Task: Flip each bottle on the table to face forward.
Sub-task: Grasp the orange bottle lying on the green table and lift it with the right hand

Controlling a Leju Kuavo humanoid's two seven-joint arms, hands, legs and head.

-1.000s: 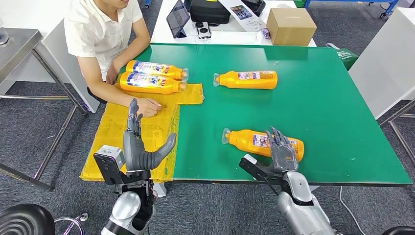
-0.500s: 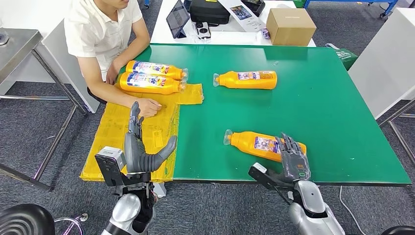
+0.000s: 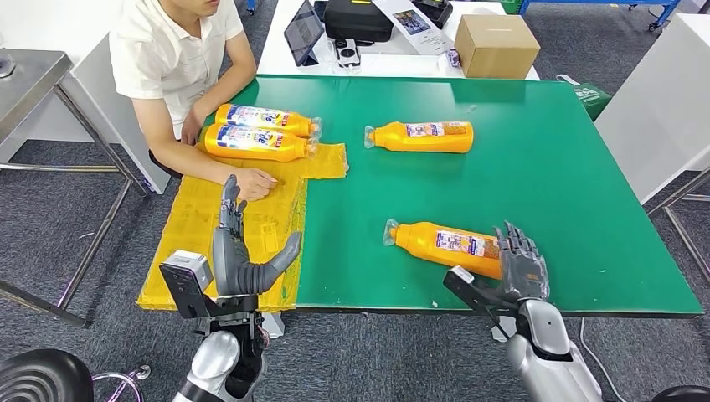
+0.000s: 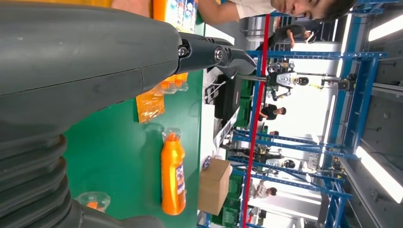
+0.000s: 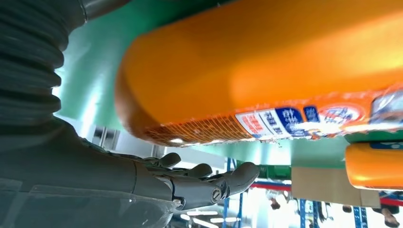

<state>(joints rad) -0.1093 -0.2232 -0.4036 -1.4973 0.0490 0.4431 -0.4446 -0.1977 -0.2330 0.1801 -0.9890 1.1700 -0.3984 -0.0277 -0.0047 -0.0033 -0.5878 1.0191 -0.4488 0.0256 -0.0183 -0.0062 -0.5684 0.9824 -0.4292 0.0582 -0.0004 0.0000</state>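
Bottles lay on their sides on the green table (image 3: 553, 167). The nearest bottle (image 3: 444, 245) rested close to the front edge, cap toward the robot's left, slightly slanted. The right hand (image 3: 522, 266) stood at its base end with fingers closing around it (whether the fingertips touched the bottle could not be told). The far bottle (image 3: 423, 136) lay well apart, near the table's middle. Two more bottles (image 3: 255, 132) lay side by side on the yellow sheet (image 3: 197, 226), next to a seated person (image 3: 172, 59). The left hand (image 3: 243, 251) hovered over the yellow sheet, fingers spread and empty.
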